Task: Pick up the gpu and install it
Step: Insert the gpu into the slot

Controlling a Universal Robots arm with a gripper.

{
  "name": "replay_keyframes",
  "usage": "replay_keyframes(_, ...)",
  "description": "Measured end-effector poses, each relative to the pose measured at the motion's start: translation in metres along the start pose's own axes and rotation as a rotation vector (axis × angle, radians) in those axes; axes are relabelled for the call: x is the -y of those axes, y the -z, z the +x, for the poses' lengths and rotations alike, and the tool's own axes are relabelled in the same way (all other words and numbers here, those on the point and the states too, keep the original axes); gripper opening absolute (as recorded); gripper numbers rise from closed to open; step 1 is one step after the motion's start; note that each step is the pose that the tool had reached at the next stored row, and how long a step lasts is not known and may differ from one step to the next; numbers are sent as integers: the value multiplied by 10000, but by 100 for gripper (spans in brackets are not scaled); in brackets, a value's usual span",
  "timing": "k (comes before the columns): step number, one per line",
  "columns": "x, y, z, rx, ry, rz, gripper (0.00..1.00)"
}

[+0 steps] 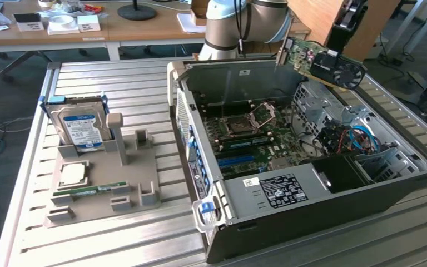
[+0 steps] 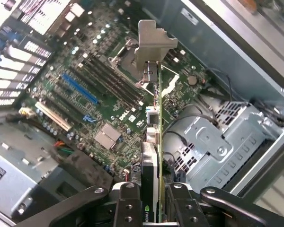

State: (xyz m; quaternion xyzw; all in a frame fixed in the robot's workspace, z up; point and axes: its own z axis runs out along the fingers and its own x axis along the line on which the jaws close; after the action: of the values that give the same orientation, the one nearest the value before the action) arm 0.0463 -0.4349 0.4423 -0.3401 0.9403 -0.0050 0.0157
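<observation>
Green-and-black gpu [image 1: 324,62] hung tilted above the open computer case [image 1: 377,197], toward the bench [image 1: 109,83] far edge, pinched edge-on in the narrowly set gripper [image 2: 151,201]. Carry step, apparently; card not yet lined up with the motherboard [image 2: 109,109].

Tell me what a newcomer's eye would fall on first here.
A thin green-and-black gpu card hangs in the air over the open grey metal computer case, at the exterior view's upper right. The wrist view shows it edge-on, clamped in the black gripper above the green motherboard.
</observation>
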Motion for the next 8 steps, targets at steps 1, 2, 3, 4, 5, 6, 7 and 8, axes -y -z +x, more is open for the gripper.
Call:
replay_keyframes(1, 0, -2, 0, 4, 160, -5, 27)
replay_keyframes(2, -1, -4, -1, 7, 324, -9, 27)
replay_keyframes(3, -1, -6, -1, 10, 479, -13, 27)
replay_keyframes(4, -2, -7, -1, 13, 628, -17, 27)
replay_keyframes(5, -2, -9, -1, 16, 783, -21, 27)
replay_keyframes(6, -3, -11, -2, 19, 941, -25, 27)
replay_keyframes(7, -3, -13, -2, 22, 1096, -29, 27)
replay_keyframes(8, -3, -15, -2, 25, 1249, -33, 27)
